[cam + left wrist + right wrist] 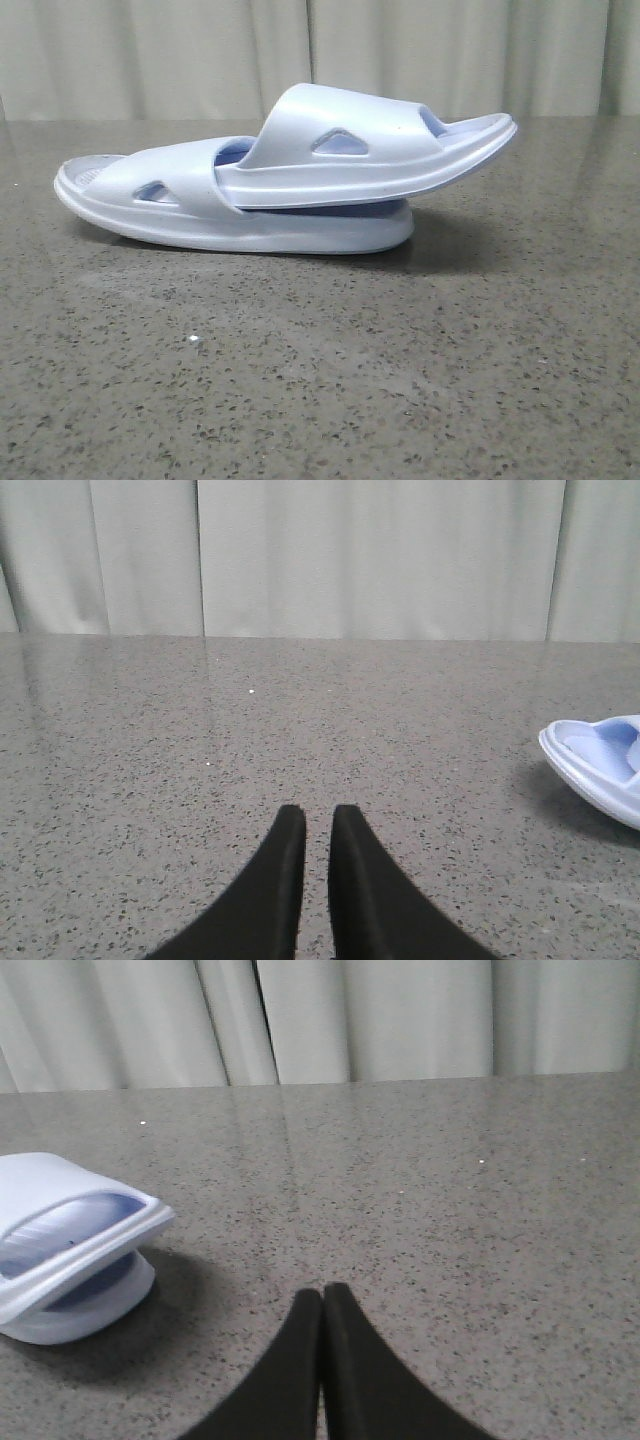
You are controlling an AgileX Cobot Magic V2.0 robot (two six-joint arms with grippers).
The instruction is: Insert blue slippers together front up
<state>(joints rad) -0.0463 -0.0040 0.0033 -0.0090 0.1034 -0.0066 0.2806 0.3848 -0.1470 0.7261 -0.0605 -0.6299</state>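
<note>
resting nested on the speckled grey worktop (320, 380), the blue slippers (290, 190) lie near the middle: the upper slipper (370, 150) is pushed under the strap of the lower slipper (180, 205), its far end tilted up and overhanging. the task looks essentially complete. the left tool (318, 825) sits low over the worktop, fingers nearly together with a narrow gap and gripping nothing. the right tool (322, 1300) has its fingers pressed closed, also empty. both are well apart from the pair. for a good finish, keep both tools clear of the pair so the nested fit is not disturbed; if reseating is needed, press the upper sole squarely down. no brand, label or writing is legible on either slipper.
</note>
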